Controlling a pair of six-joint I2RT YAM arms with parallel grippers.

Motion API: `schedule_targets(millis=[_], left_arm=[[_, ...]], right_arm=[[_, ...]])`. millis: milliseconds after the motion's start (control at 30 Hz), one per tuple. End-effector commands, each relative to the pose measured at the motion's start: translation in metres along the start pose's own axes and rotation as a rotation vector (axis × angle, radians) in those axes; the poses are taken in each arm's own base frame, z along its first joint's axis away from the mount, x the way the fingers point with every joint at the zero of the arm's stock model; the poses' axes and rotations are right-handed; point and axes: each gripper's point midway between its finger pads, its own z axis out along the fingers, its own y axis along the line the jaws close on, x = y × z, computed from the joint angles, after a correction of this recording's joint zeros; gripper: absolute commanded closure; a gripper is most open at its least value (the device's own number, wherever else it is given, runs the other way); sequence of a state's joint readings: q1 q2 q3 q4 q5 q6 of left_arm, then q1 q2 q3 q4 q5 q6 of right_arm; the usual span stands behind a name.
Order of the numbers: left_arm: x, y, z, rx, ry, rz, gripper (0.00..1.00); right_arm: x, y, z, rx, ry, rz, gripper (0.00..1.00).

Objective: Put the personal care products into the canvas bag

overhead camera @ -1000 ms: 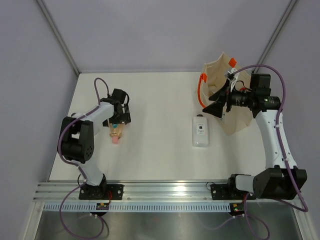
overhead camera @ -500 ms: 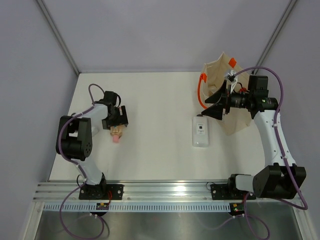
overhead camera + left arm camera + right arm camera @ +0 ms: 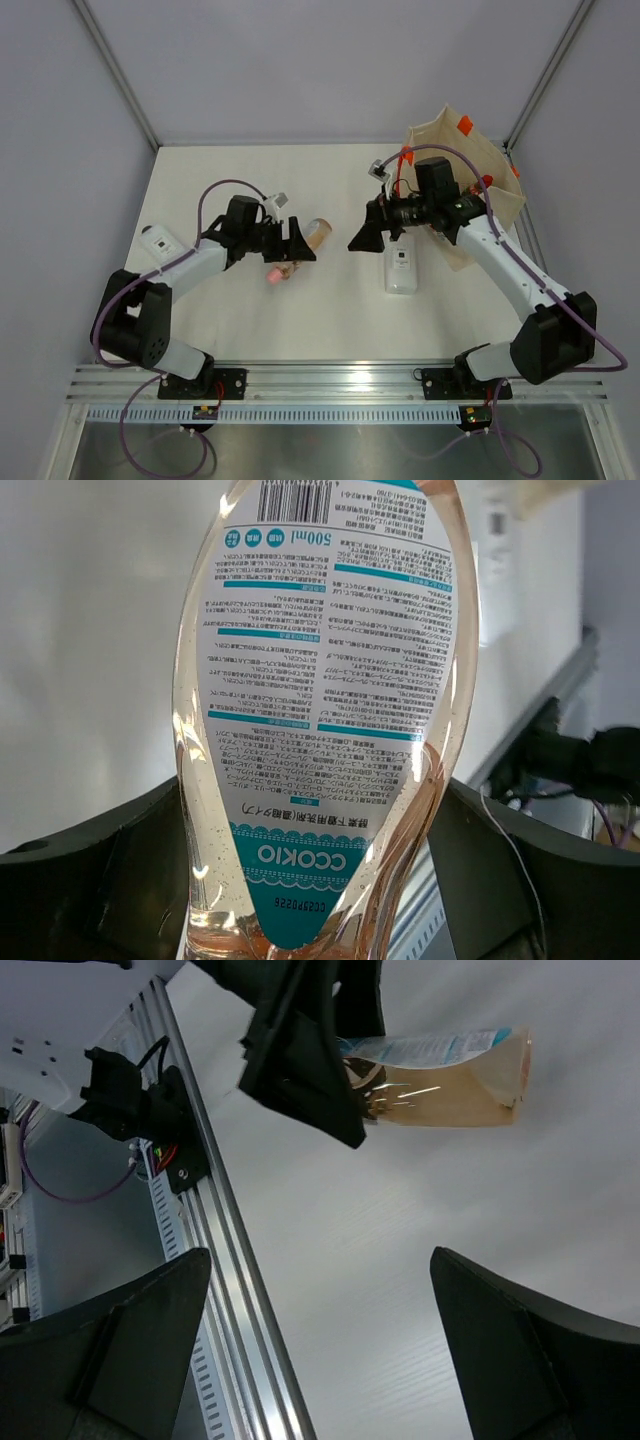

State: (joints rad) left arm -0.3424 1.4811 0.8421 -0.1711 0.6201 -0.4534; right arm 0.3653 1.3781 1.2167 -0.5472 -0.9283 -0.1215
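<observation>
Since a second ago: left arm swung from table's left side to centre, carrying translucent peach tube with pink cap (image 3: 316, 232); right arm came away from beige canvas bag with orange handles (image 3: 495, 185).
Left gripper (image 3: 297, 243) fingers clamped on tube, cap toward near edge.
Right gripper (image 3: 368, 230) fingers wide apart, empty, facing tube's base.
Flat white rectangular bottle (image 3: 402, 265) lies on white table (image 3: 330, 310) beneath right arm, near bag.
Tube: white label, teal bands, barcode.

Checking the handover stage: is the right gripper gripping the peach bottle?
No, the right gripper stands open, apart from the peach bottle, which the left gripper holds.
</observation>
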Motion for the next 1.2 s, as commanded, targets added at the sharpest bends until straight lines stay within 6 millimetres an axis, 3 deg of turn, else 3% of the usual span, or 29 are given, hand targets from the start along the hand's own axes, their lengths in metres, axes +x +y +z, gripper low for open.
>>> schedule_targets(millis=[0, 33, 67, 100, 133, 167, 233, 267, 367, 533, 600, 800, 1000, 1167], left_arm=[[-0.028, -0.102, -0.020, 0.362, -0.142, 0.235, 1.00], [-0.025, -0.109, -0.020, 0.389, -0.133, 0.227, 1.00], [-0.023, -0.116, -0.021, 0.414, -0.130, 0.233, 1.00], [-0.018, -0.124, -0.021, 0.444, -0.110, 0.230, 1.00], [-0.018, -0.127, -0.022, 0.457, -0.101, 0.232, 1.00], [-0.016, -0.128, -0.021, 0.465, -0.083, 0.227, 1.00], [-0.009, -0.128, -0.022, 0.469, -0.037, 0.224, 1.00], [-0.006, -0.127, -0.022, 0.471, -0.020, 0.226, 1.00], [0.004, -0.127, -0.023, 0.469, 0.035, 0.232, 1.00], [0.017, -0.134, -0.024, 0.485, 0.095, 0.246, 1.00], [0.019, -0.139, -0.025, 0.495, 0.102, 0.249, 1.00], [0.022, -0.154, -0.029, 0.522, 0.109, 0.259, 1.00], [0.023, -0.160, -0.035, 0.543, 0.108, 0.258, 1.00], [0.024, -0.161, -0.034, 0.551, 0.104, 0.259, 0.90]], right_arm=[[-0.017, -0.021, 0.028, 0.175, -0.040, 0.165, 0.01], [-0.015, -0.018, 0.033, 0.151, -0.017, 0.105, 0.00], [-0.007, 0.006, 0.034, 0.026, 0.046, 0.029, 0.01], [-0.003, 0.011, 0.031, -0.061, 0.079, -0.298, 0.01], [-0.004, 0.025, 0.022, -0.131, 0.080, -0.442, 0.00], [0.009, 0.023, 0.015, -0.156, 0.123, -0.632, 0.01], [0.012, 0.016, 0.005, -0.101, 0.129, -0.816, 0.00], [0.011, 0.012, 0.003, -0.099, 0.129, -1.012, 0.00], [0.027, 0.002, 0.000, -0.089, 0.196, -1.243, 0.00], [0.033, -0.005, 0.016, -0.105, 0.247, -1.310, 0.01], [0.035, 0.002, 0.029, -0.126, 0.255, -1.326, 0.01], [0.035, -0.014, 0.064, -0.013, 0.315, -1.305, 0.00], [0.041, -0.030, 0.074, 0.047, 0.349, -1.300, 0.01], [0.040, -0.031, 0.074, 0.092, 0.327, -1.296, 0.18]])
